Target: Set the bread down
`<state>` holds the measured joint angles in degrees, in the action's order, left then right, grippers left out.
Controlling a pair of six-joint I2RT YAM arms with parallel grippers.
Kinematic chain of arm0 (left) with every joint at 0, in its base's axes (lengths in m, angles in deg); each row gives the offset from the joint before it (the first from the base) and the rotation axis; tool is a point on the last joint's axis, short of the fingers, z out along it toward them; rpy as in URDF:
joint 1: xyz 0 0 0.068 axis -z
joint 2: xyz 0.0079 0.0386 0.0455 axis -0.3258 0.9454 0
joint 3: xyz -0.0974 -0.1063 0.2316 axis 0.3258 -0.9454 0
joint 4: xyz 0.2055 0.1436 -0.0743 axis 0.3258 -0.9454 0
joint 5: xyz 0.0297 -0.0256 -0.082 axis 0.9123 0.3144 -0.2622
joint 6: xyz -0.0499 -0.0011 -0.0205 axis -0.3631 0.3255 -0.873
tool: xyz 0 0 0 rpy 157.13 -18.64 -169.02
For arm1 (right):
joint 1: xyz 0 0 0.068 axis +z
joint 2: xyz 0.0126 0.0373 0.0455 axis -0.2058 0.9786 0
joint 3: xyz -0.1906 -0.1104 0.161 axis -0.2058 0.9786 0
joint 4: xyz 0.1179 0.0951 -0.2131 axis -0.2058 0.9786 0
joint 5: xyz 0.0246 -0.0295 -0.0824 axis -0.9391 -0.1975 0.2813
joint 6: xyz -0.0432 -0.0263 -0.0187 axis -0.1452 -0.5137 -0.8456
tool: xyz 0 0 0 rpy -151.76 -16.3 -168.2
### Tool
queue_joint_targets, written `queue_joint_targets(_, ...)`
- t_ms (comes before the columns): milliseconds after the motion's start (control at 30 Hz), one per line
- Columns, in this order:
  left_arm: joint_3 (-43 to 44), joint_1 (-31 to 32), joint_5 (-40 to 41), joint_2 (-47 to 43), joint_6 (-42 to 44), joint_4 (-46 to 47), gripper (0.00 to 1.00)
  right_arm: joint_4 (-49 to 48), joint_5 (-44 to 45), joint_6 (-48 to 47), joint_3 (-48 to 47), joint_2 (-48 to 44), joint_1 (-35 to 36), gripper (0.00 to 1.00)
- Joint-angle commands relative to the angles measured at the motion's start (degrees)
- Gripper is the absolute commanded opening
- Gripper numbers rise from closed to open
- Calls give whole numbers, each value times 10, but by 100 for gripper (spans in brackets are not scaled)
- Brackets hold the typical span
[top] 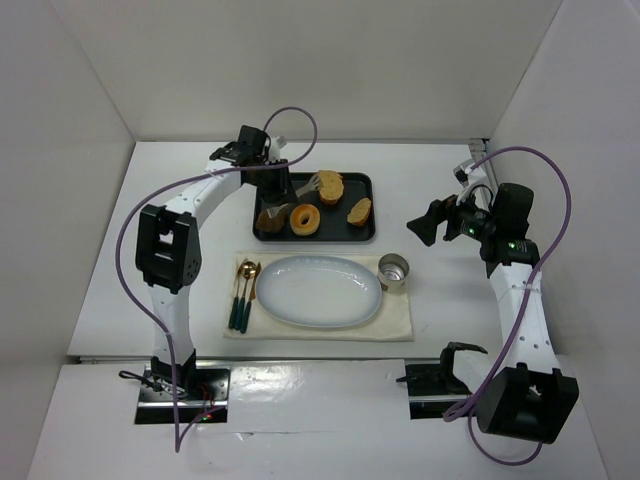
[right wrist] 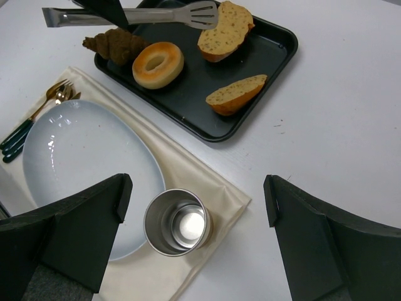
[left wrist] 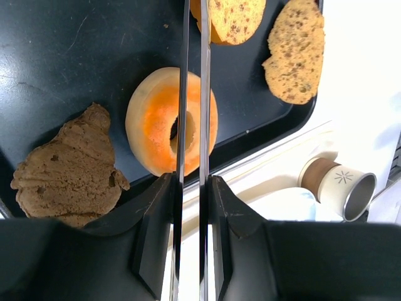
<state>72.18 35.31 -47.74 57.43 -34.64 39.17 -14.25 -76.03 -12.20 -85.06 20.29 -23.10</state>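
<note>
The bread (top: 329,187) is a flat golden-brown slice at the back of the black tray (top: 345,230). It also shows in the right wrist view (right wrist: 224,30) and at the top edge of the left wrist view (left wrist: 235,19). My left gripper (top: 272,187) is shut on metal tongs (top: 305,186) above the tray. The tongs' arms (left wrist: 193,94) run close together over the orange doughnut (left wrist: 170,119). Their tips (right wrist: 200,12) reach the bread's left edge; I cannot tell whether they grip it. My right gripper (top: 420,228) is open and empty, right of the tray.
The tray also holds a brown croissant (top: 270,216), the doughnut (top: 305,220) and a narrow golden piece (top: 359,211). In front, a cream cloth (top: 395,318) bears a white oval plate (top: 320,290), a metal cup (top: 394,270) and cutlery (top: 243,295).
</note>
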Motion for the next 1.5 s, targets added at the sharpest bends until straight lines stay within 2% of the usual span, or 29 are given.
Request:
queue_joint_targets(0,-9,-3,-22,-45,-8,26,0,1,-1,-9,-20,-14,3,100)
queue_joint_targets(167,-9,-3,-27,-51,-8,26,0,1,-1,-9,-20,-14,3,100)
queue_joint_targets(367,-37,-3,-32,-115,5,16,0,1,-1,-9,-20,-14,3,100)
queue_joint_targets(500,-97,8,-40,-199,34,0,0,1,-1,-9,-20,-14,3,100)
queue_joint_targets(667,-214,33,-40,-321,63,-19,0,1,-1,-9,-20,-14,3,100)
queue_joint_targets(900,-343,70,-40,-487,68,-62,0,1,-1,-9,-20,-14,3,100)
queue_joint_targets(1033,-411,89,-34,-542,63,-75,0,-4,4,-9,-20,-14,3,100)
queue_joint_targets(1267,-488,126,-43,-567,57,-86,0,-5,10,-9,-20,-14,3,100)
queue_joint_targets(1467,-499,154,-38,-550,50,-79,0,-5,10,-9,-20,-14,3,100)
